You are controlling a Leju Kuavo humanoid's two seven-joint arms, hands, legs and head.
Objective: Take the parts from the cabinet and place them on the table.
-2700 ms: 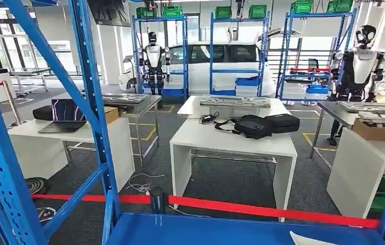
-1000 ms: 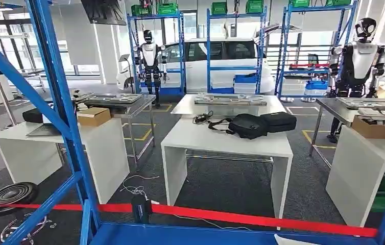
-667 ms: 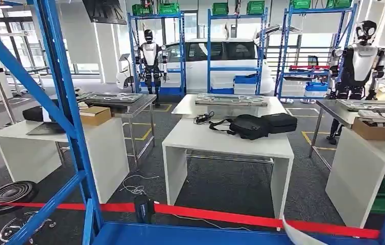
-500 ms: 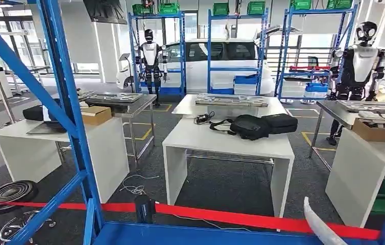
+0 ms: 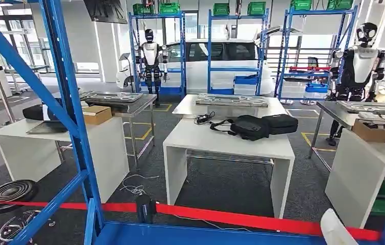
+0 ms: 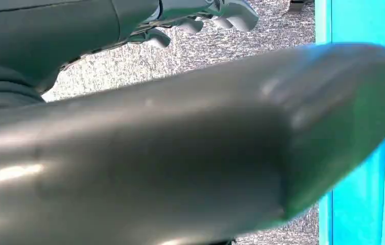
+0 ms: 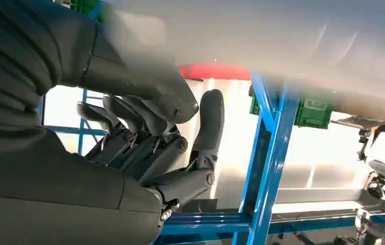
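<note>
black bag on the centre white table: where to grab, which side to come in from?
Probably the loose strap, from the table's near left. The black bag lies slumped and soft, so its body offers no firm edge. The strap trails flat on the bare white table to the bag's left, while the second bag crowds its right side.

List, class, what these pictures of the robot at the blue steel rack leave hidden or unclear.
- Pale part, head view: cut off by the bottom edge.
- Same part, right wrist view: a blur across the right hand.
- Left hand, left wrist view: mostly hidden behind a thick grey object close to the camera.
</note>
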